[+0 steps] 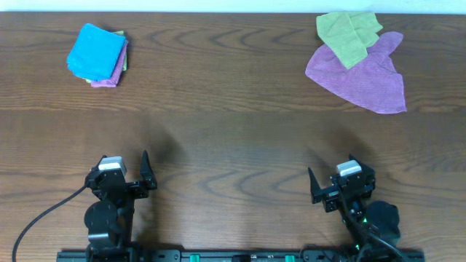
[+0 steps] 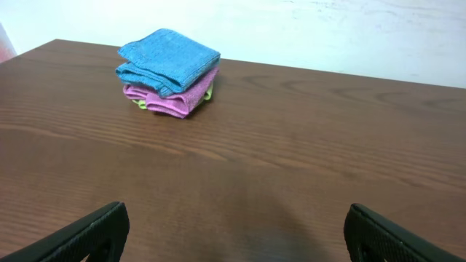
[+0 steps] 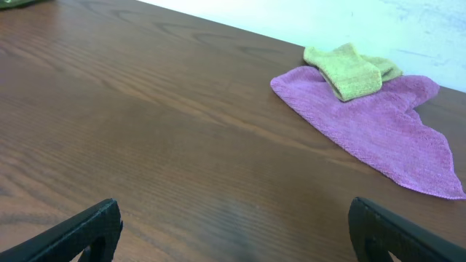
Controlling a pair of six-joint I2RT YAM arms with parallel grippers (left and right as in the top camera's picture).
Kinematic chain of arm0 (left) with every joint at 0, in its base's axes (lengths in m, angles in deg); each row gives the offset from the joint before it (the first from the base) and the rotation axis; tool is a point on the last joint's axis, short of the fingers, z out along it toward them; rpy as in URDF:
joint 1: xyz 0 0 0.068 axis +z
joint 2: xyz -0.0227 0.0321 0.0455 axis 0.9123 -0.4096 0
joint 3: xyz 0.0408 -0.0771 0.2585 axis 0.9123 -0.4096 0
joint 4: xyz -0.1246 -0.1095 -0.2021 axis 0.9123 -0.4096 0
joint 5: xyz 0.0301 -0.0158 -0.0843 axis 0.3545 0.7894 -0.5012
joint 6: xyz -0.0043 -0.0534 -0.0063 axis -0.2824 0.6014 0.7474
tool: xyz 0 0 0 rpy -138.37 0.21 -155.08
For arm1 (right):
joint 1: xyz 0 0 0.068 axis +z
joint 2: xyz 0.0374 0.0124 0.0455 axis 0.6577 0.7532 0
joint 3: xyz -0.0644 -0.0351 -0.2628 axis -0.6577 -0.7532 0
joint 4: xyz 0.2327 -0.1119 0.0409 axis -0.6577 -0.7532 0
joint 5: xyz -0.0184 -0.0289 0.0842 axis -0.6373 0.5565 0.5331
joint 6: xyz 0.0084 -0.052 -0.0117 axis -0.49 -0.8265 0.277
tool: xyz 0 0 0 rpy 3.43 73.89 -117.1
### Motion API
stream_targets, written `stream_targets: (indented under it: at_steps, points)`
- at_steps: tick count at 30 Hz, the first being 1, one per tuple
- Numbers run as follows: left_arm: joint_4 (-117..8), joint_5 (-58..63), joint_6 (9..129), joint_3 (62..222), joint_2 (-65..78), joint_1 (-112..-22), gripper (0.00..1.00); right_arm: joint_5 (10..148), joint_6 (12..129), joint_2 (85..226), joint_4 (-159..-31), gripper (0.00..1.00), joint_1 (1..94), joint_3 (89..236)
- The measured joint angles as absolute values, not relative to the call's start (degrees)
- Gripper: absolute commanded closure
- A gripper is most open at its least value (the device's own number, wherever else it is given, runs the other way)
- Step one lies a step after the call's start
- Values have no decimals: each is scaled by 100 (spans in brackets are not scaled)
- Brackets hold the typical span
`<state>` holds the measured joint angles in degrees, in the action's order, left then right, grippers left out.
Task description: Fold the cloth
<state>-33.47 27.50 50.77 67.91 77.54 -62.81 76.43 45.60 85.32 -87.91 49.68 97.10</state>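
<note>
An unfolded purple cloth (image 1: 360, 76) lies flat at the back right of the table, with a crumpled green cloth (image 1: 348, 33) partly on its far edge. Both show in the right wrist view, the purple cloth (image 3: 378, 124) and the green cloth (image 3: 349, 71). My left gripper (image 1: 124, 166) is open and empty near the front left edge; in its wrist view (image 2: 237, 233) the fingers are spread wide over bare wood. My right gripper (image 1: 340, 178) is open and empty near the front right edge, far in front of the purple cloth, with its fingers (image 3: 237, 229) spread wide.
A stack of folded cloths stands at the back left, a blue one (image 1: 96, 52) on top of a purple and a green one. It also shows in the left wrist view (image 2: 169, 69). The table (image 1: 233, 131) is dark wood, and a white wall runs behind its far edge.
</note>
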Motion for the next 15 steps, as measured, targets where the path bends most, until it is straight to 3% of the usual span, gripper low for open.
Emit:
stream_targets:
  at_steps: [15]
  points:
    - [-3347,2750,5077,6791,7754,-6281,5,7643,4560,8532,-8791,1,4968,9710]
